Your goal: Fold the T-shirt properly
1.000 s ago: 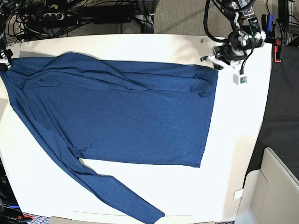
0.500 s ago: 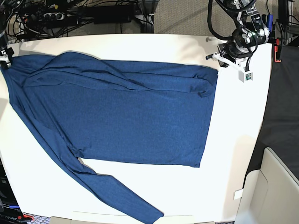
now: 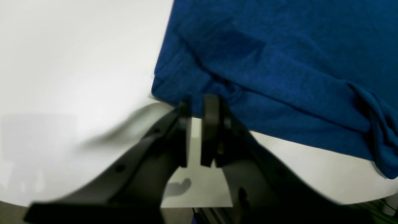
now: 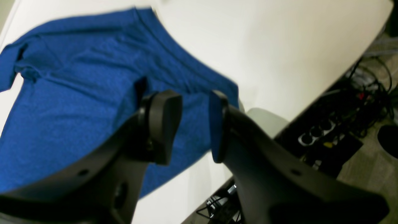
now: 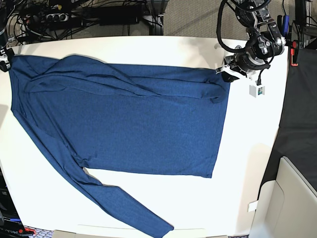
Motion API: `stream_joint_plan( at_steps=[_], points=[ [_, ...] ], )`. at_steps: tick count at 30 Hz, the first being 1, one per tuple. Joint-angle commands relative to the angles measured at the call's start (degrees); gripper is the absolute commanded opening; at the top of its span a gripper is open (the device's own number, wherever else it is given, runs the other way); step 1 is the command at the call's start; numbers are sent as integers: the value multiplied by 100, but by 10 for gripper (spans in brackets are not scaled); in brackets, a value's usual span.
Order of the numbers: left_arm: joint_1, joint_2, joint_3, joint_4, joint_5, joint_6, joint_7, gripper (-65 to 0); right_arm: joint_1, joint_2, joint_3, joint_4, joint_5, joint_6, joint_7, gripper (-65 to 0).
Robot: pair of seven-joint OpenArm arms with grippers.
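Two tools work opposite ends of the counter point(image 5: 148, 47). The left tool point(image 3: 196, 104) shows a thin slit of daylight between its flat pads, poised at the folded corner of the shirt point(image 5: 129, 124) without clamping it; in the base view it hangs at about 2 o'clock point(image 5: 233, 67), just at the hem corner. The right tool point(image 4: 194, 118) stands with its jaws parted and nothing between them, above the shirt's far edge at about 10 o'clock, barely in the base view's frame. The navy shirt lies spread flat across most of the white counter, one long sleeve trailing toward 6 o'clock and reaching the near edge. Bare counter runs along the 3 o'clock side beyond the hem and in the 5 o'clock corner. Cables point(image 5: 74, 15) crowd the floor past the 12 o'clock edge.
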Motion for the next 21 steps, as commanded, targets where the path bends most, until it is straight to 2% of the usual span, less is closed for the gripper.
stream_joint_plan(
  at_steps=[1, 8, 11, 21],
  points=[
    [-25, -31, -17, 84, -75, -12, -6, -574, -2, 137, 52, 101, 65, 22, 113, -450],
    [-33, -58, -35, -57, -75, 6, -50, -448, -2, 137, 52, 101, 82, 22, 113, -450],
    [-33, -58, -219, -153, -75, 15, -243, -416, -2, 137, 52, 101, 109, 22, 113, -450],
    [-165, -40, -421, -795, -101, -12, -305, -396, -11, 137, 52, 110, 109, 22, 113, -450]
  ],
)
